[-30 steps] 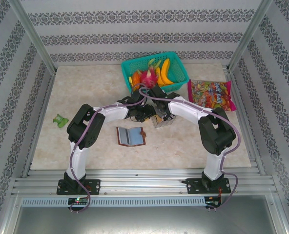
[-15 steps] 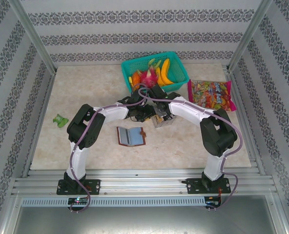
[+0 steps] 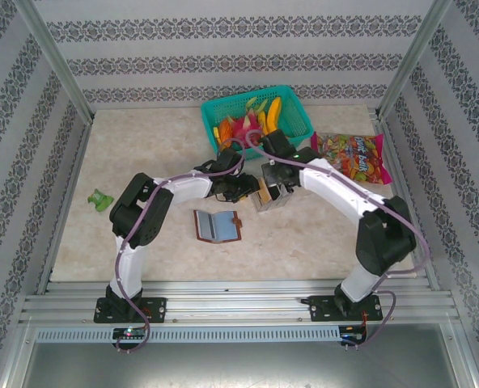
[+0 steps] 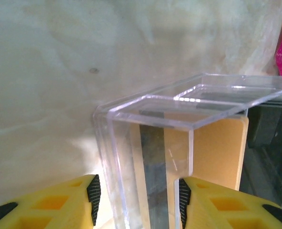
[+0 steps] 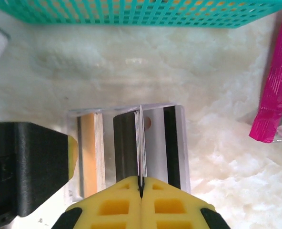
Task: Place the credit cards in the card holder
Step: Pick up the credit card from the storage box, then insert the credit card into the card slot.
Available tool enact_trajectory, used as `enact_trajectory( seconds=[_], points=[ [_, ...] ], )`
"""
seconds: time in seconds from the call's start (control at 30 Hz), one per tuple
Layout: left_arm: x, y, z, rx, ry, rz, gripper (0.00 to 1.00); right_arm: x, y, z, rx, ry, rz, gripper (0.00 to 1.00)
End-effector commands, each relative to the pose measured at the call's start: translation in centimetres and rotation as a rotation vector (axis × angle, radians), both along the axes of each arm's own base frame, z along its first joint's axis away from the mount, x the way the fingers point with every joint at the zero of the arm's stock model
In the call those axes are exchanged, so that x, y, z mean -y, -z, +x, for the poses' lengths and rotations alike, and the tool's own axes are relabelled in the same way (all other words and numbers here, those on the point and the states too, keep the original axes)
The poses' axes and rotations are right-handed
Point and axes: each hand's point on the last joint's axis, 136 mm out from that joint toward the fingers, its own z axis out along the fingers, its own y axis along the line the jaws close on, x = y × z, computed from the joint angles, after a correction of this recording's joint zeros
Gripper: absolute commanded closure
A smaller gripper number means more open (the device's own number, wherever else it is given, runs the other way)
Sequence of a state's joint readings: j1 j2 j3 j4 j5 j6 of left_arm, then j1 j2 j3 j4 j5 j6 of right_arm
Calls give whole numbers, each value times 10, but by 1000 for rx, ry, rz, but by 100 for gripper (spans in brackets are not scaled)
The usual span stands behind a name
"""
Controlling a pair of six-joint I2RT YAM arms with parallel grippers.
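From above, both wrists crowd over the small clear plastic box, so I cannot make out the fingertips there. Through the right wrist camera the thin plastic credit cards stand edge-on, their faces unreadable. My right fingers are pinched fully together on a single thin card, lifted above the box, with a tan stack and dark cards upright below it in the box. My left fingers stand about half apart, black pads against the box's glossy walls; its base is cut off. The brown leather-look folding wallet lies open on the pale marbled counter, near the box on its left, apart from both sets of fingers.
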State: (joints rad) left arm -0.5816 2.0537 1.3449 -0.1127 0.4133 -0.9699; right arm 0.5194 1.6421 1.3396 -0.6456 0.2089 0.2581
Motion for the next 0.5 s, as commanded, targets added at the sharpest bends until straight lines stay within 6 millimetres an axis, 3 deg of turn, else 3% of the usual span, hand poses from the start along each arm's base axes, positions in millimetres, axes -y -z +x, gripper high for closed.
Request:
enact_trajectory(
  seconds=[0.0,0.23,0.47],
  points=[
    [-2,-49,0,125,9,-37,49,-7,-21,-12,-10,44,270,99],
    [-26,-114,-13,268,-38,-161,36,-25,-69,-23,43,44,757,100],
    [-27,-166,-26,335,30,-514,31,-51,-87,-32,-12,-2,1070,100]
  ],
)
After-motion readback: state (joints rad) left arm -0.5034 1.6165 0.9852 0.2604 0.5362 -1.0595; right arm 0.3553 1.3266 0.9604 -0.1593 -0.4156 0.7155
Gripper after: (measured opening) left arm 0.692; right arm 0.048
